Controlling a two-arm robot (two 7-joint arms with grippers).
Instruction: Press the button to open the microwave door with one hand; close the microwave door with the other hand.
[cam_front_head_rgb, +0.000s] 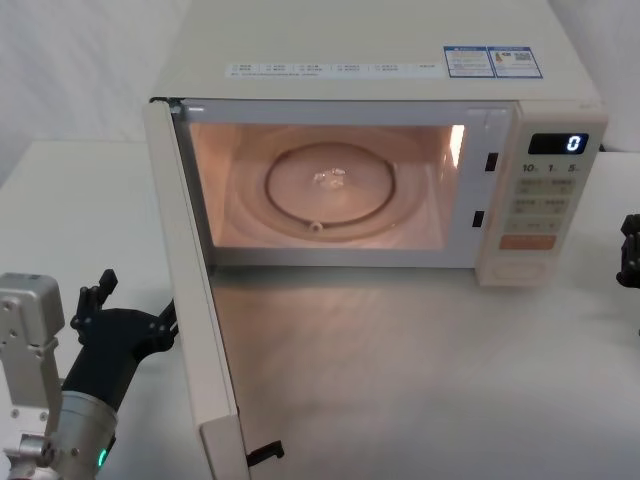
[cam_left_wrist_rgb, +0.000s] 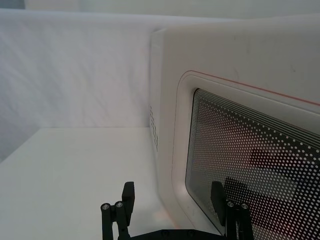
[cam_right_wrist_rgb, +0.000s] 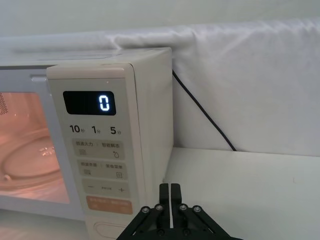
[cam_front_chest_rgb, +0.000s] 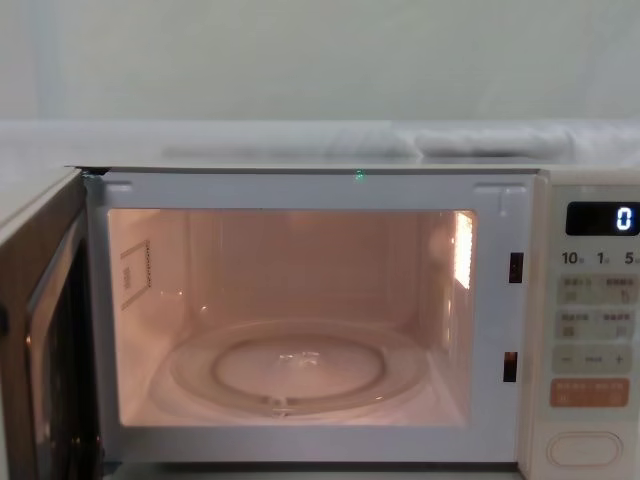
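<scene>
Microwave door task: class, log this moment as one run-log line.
microwave door: swung wide open | button: untouched now | left gripper: jaws open, at door's outer face | right gripper: jaws shut, right of panel | cavity lit

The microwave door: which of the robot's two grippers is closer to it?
Left. The left gripper sits just outside the open microwave door, fingers open; the right gripper is past the control panel, fingers shut.

Warm glow from lit cavity (cam_front_chest_rgb: 290, 310)
</scene>
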